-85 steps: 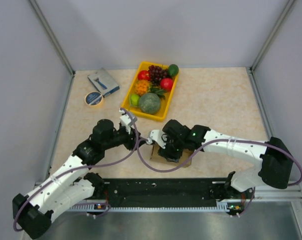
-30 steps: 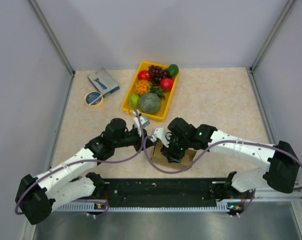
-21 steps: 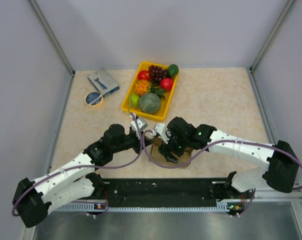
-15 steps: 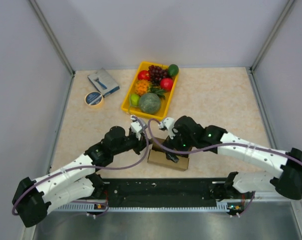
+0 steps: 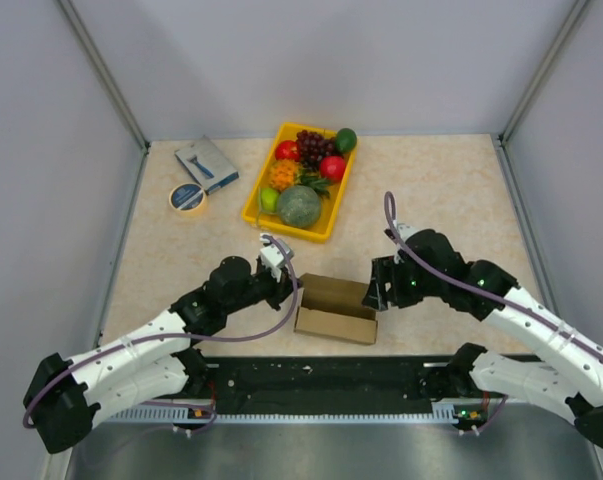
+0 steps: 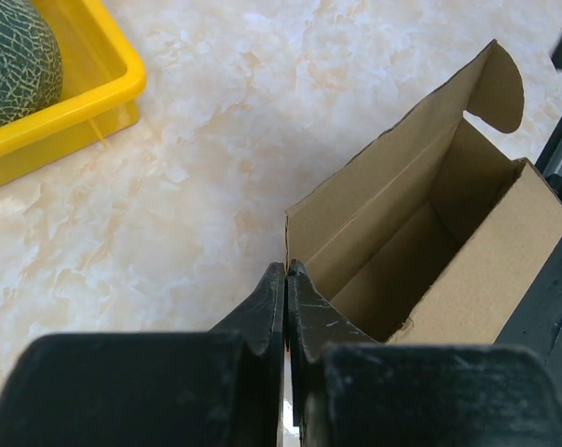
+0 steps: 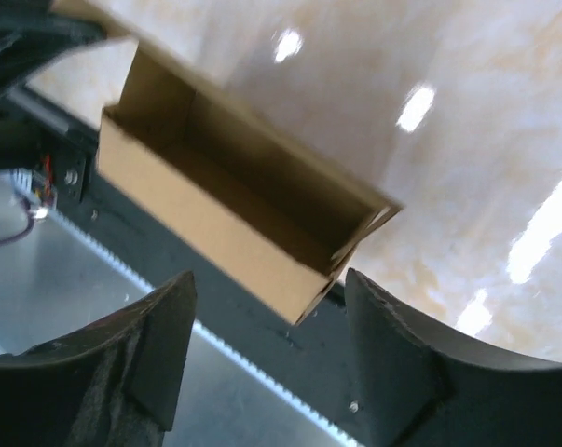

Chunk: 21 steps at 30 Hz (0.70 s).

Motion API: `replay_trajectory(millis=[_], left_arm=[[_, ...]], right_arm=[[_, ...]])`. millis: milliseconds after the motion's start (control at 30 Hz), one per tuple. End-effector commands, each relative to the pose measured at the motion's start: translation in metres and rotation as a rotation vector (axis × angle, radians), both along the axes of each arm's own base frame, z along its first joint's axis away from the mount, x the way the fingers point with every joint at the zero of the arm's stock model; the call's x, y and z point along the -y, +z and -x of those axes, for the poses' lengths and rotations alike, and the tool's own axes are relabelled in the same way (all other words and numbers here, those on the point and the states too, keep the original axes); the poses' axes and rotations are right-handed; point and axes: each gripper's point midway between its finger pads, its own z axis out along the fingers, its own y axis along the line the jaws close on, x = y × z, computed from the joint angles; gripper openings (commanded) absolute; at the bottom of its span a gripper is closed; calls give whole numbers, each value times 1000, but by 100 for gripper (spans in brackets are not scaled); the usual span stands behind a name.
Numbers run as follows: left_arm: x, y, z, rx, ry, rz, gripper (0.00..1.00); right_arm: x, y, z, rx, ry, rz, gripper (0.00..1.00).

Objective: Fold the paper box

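The brown cardboard paper box [image 5: 333,310] lies lengthwise across the worktop [image 5: 431,190], left gripper [image 5: 286,288] closed tight at its left corner, right gripper [image 5: 375,293] spread wide beside its right end.

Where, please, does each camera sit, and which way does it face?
Top external: overhead behind, looking down on table, paper box, left arm, right arm.
Left wrist: low, looking past the shut left tool into the box; yellow tray beyond.
Right wrist: looking down between the open right tool's fingers at the box.
All share the box.
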Motion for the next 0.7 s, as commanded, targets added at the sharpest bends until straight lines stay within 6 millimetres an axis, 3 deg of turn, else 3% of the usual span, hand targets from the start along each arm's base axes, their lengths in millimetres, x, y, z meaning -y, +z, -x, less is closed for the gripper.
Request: replay_trajectory(millis=[0, 33, 67, 133, 167, 233, 367, 467, 667], left_arm=[[2, 12, -4, 34, 21, 48, 0], [2, 12, -5, 30, 24, 49, 0], [2, 14, -5, 30, 26, 53, 0], [2, 15, -4, 27, 31, 56, 0], [2, 15, -4, 27, 32, 60, 0], [2, 16, -4, 22, 36, 66, 0], [0, 16, -4, 22, 40, 71, 0], [-1, 15, -3, 18, 43, 64, 0], [0, 15, -1, 10, 43, 82, 0]], right_arm=[[-24, 12, 28, -70, 47, -166, 54], [-34, 7, 34, -113, 43, -219, 52], [-52, 11, 54, -144, 134, -283, 51], [-81, 15, 58, -117, 153, -373, 49], [-91, 12, 73, -117, 203, -366, 47], [-103, -1, 67, -101, 186, -342, 44], [-103, -17, 46, -14, 115, -298, 35], [-103, -34, 43, -24, 93, -267, 25], [-100, -58, 39, -27, 63, -249, 21]])
